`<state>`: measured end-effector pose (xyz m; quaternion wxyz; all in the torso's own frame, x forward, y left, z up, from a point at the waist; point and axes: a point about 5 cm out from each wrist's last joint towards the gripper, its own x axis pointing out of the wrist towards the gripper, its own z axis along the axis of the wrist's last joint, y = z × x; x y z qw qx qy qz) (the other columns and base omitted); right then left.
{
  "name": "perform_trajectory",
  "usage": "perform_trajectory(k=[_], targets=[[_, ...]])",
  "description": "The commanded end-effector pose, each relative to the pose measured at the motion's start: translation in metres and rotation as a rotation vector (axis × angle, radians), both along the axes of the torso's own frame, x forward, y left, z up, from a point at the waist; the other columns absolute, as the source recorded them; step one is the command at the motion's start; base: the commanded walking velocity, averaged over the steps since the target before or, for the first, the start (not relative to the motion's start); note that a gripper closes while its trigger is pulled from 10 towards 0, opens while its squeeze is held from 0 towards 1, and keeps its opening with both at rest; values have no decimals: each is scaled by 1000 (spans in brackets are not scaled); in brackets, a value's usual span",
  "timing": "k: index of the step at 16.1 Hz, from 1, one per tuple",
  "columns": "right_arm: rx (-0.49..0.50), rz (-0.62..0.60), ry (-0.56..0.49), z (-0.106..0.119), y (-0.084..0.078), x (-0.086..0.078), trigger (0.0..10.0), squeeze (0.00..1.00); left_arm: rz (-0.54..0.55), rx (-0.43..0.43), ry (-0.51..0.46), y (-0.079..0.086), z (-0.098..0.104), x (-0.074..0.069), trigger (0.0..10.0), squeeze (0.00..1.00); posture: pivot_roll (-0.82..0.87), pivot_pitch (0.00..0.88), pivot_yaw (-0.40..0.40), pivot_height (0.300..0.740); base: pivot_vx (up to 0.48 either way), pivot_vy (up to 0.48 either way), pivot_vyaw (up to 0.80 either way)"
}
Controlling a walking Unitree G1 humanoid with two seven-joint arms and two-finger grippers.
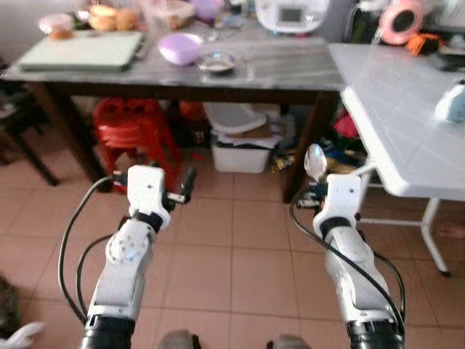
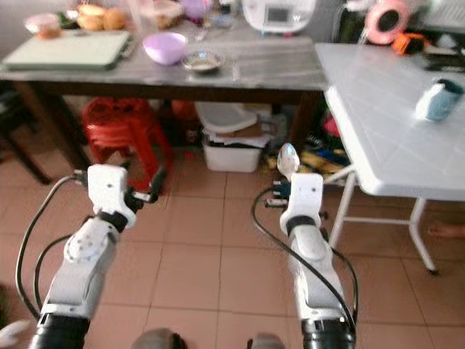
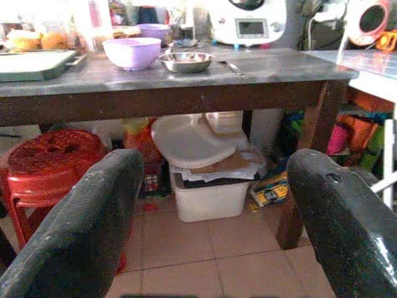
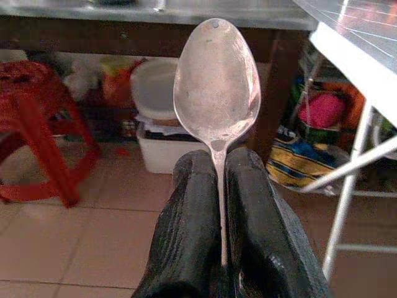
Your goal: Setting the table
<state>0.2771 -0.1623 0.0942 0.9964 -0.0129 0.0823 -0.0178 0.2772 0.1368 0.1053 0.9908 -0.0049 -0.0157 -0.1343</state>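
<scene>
Right gripper clenched on spoon, bowl up, held over the floor, short of both desks. Left gripper released, empty. Dark desk carries purple bowl and steel dish near front edge. Judgement: spoon fetched, placement still to do.

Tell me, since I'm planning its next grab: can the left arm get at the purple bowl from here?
Probably not yet. The open left gripper is over the floor before the dark table, and the purple bowl sits back on top; nothing blocks it, but the robot likely must step closer.
</scene>
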Motion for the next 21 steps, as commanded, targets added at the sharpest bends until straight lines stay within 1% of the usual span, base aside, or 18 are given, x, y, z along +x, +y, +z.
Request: perform_trajectory(k=[1, 3, 6, 10, 21], targets=[[-15, -7, -27, 6, -6, 2, 10000, 0, -42, -20, -15, -7, 3, 0, 10000, 0, -42, 0, 22, 740, 244, 0, 0], [-40, 5, -31, 7, -6, 3, 10000, 0, -44, -20, -18, -7, 3, -1, 10000, 0, -42, 0, 23, 740, 283, 0, 0], [-31, 11, -34, 6, -5, 2, 10000, 0, -53, -26, -23, -8, 3, -1, 10000, 0, -45, 0, 23, 740, 345, 0, 156], [-28, 15, -33, 6, -5, 1, 10000, 0, -62, -32, -25, -9, 2, -1, 10000, 0, -48, 0, 22, 740, 382, 0, 480], [-27, 13, -31, 6, -6, 0, 10000, 0, -72, -36, -31, -12, 3, 0, 10000, 0, -53, 0, 24, 740, 480, 0, 0]])
